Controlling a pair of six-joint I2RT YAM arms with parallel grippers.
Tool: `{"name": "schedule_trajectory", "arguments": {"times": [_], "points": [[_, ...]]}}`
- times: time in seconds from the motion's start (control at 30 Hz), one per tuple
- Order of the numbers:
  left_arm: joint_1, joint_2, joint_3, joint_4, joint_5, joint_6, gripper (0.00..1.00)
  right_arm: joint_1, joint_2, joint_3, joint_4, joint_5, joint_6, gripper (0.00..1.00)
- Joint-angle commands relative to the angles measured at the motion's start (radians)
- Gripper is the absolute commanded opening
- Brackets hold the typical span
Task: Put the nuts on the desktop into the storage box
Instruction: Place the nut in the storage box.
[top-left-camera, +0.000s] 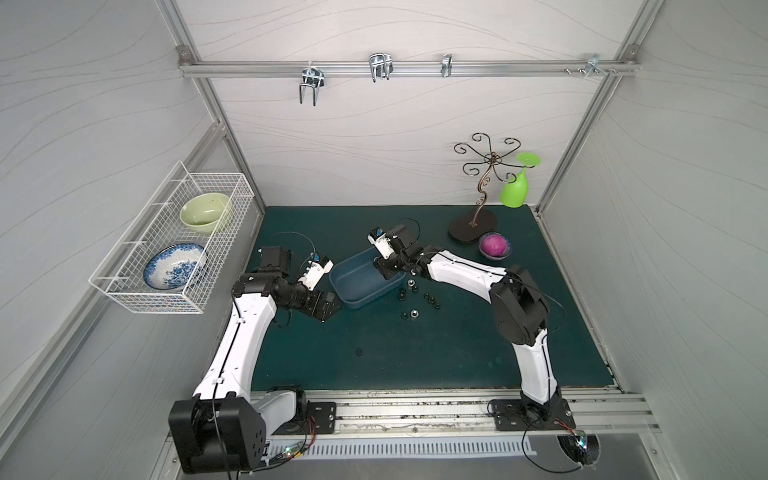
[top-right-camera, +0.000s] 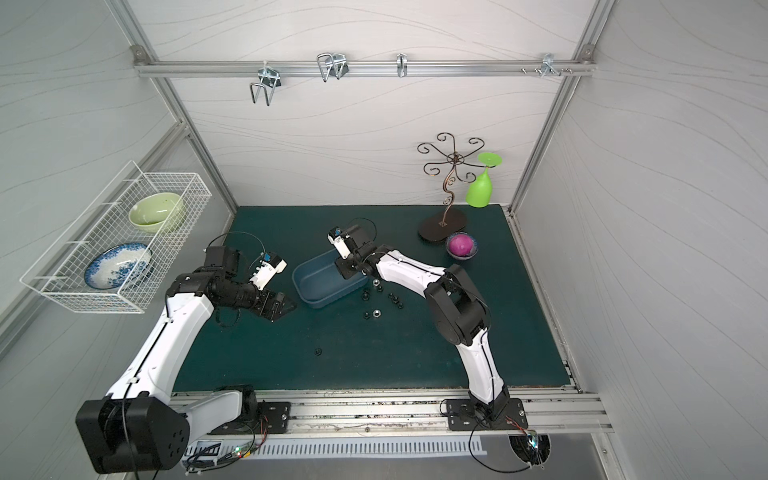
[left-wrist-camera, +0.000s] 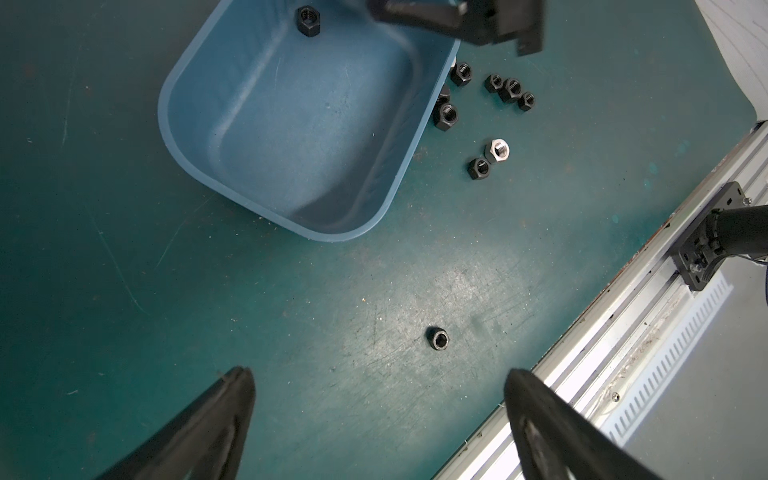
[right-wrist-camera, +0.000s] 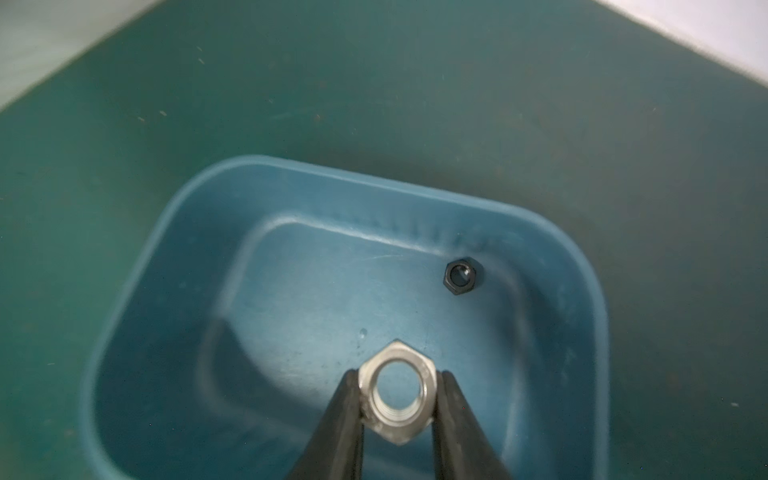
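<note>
Silver nut (right-wrist-camera: 397, 390), hexagonal, threaded bore showing. The right fingers (right-wrist-camera: 347, 419) are pinching it by two opposite flats, and it is hanging above the floor of the storage box (right-wrist-camera: 291, 178). The box is blue-grey and shallow, with rounded corners. One black nut (right-wrist-camera: 461, 276) is lying inside it near a corner.

Other nuts (left-wrist-camera: 509, 89), mostly black, are lying in a loose cluster on the table (top-left-camera: 415, 365) just beside the box's long side. A second silver one (left-wrist-camera: 497, 149) is sitting right by a black one there. A lone black nut (left-wrist-camera: 439, 338) is lying well apart from the box.

The right arm (top-left-camera: 461, 270) is reaching in with its elbow raised and its wrist tipping down over the box. The left fingers (left-wrist-camera: 216, 415) are standing wide apart and holding nothing, poised over the table just beside the box's opposite side.

The table is showing dark teal, matte and scuffed. Beyond the box, a small bowl with a magenta ball (top-left-camera: 494, 245) is sitting near a curly metal stand (top-left-camera: 469, 228), which is carrying an upturned green goblet (top-left-camera: 513, 193). A white wire basket (top-left-camera: 216, 176) is hanging on the wall, well apart from the box.
</note>
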Motion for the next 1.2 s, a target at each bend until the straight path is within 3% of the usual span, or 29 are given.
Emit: {"name": "schedule_trajectory", "arguments": {"times": [0.0, 0.67, 1.17], "points": [[0.005, -0.003, 0.004, 0.013, 0.013, 0.019, 0.98, -0.016, 0.058, 0.053, -0.069, 0.002, 0.035, 0.00], [0.006, 0.006, 0.006, -0.010, 0.097, 0.018, 0.98, -0.043, 0.283, 0.383, -0.375, 0.098, 0.047, 0.02], [0.004, 0.003, 0.001, -0.010, 0.106, 0.018, 0.97, -0.024, 0.351, 0.451, -0.417, 0.119, 0.004, 0.01]]}}
